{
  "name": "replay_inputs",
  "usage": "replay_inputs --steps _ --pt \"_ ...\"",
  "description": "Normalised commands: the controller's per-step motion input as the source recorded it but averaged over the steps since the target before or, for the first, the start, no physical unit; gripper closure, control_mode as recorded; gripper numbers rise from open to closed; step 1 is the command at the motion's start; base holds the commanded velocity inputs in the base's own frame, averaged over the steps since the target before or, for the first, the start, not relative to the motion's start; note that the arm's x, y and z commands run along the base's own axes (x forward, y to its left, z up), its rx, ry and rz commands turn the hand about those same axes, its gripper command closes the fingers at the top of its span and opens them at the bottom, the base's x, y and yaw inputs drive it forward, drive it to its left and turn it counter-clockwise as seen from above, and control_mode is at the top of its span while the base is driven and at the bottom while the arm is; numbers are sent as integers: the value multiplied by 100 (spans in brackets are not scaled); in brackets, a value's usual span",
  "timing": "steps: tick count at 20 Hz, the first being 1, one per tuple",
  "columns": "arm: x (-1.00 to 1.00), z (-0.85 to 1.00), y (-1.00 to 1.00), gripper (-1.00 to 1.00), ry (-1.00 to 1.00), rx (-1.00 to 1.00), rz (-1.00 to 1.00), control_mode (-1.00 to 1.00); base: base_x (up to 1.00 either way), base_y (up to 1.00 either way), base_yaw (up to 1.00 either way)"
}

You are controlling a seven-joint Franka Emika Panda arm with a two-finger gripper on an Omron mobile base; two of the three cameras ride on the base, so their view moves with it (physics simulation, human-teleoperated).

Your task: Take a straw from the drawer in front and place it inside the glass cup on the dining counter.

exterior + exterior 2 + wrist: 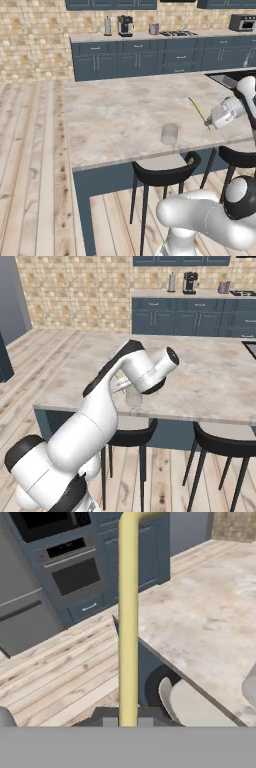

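In the left base view the glass cup (pixel 169 134), a plain clear cylinder, stands on the beige marbled dining counter (pixel 115 115). At about two o'clock from it, well apart, the gripper (pixel 208 122) is pinched shut on the straw (pixel 198 111), a thin yellow-green stick slanting up and away from the jaws.

The right base view has most of the cup (pixel 134 398) showing just below the white arm's wrist; two black stools (pixel 131 437) stand under the counter edge.

The hand view shows the straw (pixel 128 622) rising toward twelve o'clock from between the fingertips, dark ovens (pixel 70 572) at eleven. No writing is legible.
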Motion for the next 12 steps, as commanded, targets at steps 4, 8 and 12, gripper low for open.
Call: replay_inputs --steps 4,8,12 --pt "75 -1 25 100 0 15 5 -100 0 0 0" --pt "64 -9 54 100 -2 11 1 -100 0 0 0" --pt "30 -9 57 100 -3 8 0 -100 0 0 0"
